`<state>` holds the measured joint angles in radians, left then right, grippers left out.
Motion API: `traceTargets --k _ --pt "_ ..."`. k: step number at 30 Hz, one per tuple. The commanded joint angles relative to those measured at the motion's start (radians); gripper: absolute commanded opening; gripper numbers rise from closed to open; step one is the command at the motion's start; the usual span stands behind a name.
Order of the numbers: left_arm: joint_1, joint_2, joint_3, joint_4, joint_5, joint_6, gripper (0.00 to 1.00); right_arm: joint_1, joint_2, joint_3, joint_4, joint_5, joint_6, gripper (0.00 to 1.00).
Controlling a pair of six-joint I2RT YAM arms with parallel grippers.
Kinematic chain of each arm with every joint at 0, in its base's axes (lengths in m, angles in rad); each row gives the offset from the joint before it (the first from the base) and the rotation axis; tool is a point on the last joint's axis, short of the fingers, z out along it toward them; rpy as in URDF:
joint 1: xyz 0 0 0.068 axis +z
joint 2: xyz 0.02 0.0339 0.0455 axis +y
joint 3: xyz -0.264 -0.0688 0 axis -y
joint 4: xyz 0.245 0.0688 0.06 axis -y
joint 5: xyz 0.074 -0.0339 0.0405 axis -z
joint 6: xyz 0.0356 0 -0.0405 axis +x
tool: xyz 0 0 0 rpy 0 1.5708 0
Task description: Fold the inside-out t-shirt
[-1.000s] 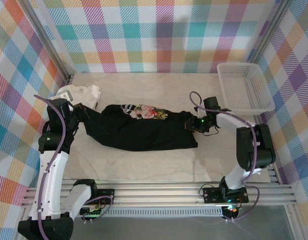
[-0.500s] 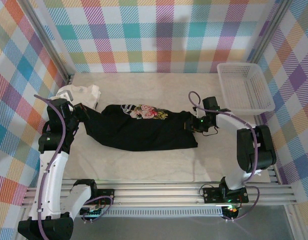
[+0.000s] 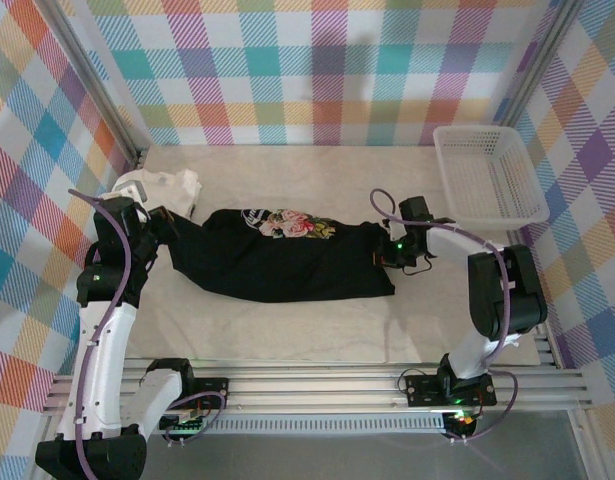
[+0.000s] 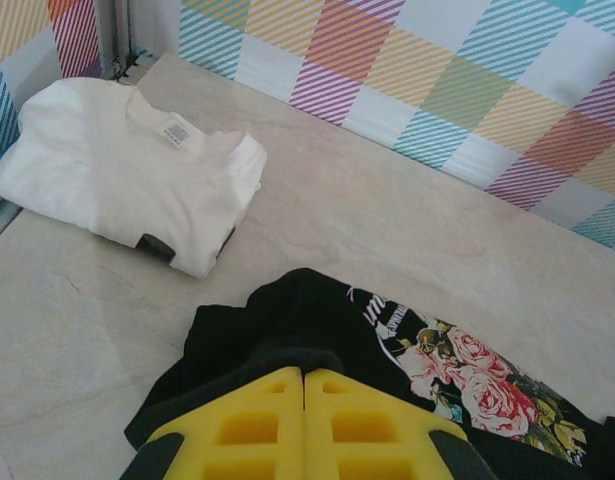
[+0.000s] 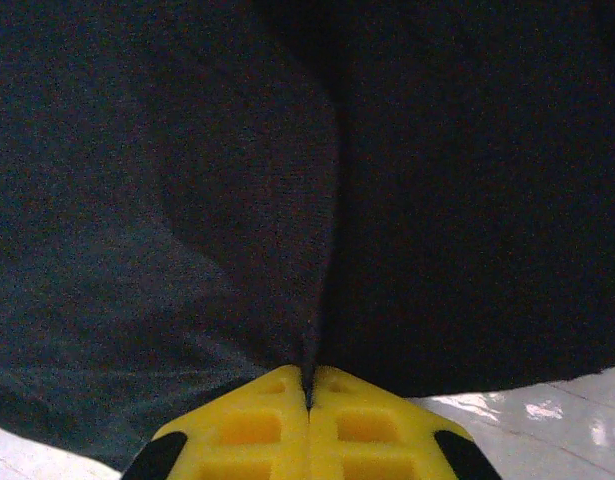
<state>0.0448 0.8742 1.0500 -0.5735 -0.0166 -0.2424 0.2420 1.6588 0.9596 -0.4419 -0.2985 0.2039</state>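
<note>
The inside-out t-shirt (image 3: 287, 262) is black with a rose print (image 3: 292, 224) and lies stretched across the middle of the table. My left gripper (image 3: 167, 226) is shut on its left end; in the left wrist view the yellow fingers (image 4: 267, 420) pinch a black fold of the t-shirt (image 4: 297, 320). My right gripper (image 3: 384, 248) is shut on its right end. The right wrist view shows a ridge of the t-shirt's black cloth (image 5: 317, 250) nipped between the closed pads (image 5: 247, 425).
A folded white t-shirt (image 3: 167, 188) lies at the far left, close behind the left gripper; it is also in the left wrist view (image 4: 127, 170). A white basket (image 3: 487, 175) stands at the back right. Plaid walls ring the table.
The right gripper has closed on the t-shirt's right end and shifted slightly left. The left arm has not moved.
</note>
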Motion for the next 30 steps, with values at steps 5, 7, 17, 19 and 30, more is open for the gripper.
traceTargets --k 5,7,17,19,30 --pt "0.02 -0.026 0.064 0.022 0.013 -0.082 0.0 -0.036 -0.267 0.147 -0.054 -0.118 0.026 0.0" --pt "0.02 -0.03 0.105 0.029 0.032 -0.12 0.0 -0.067 -0.318 0.204 -0.03 -0.177 0.053 0.0" --pt "0.021 -0.029 0.538 -0.037 -0.128 -0.078 0.0 -0.242 -0.54 0.531 -0.107 -0.205 0.092 0.0" --pt "0.021 -0.024 0.651 -0.075 -0.16 -0.049 0.0 -0.242 -0.592 0.595 -0.15 -0.161 0.074 0.0" --pt "0.021 0.191 0.914 -0.181 -0.219 0.077 0.0 -0.242 -0.567 0.827 -0.279 -0.057 -0.011 0.0"
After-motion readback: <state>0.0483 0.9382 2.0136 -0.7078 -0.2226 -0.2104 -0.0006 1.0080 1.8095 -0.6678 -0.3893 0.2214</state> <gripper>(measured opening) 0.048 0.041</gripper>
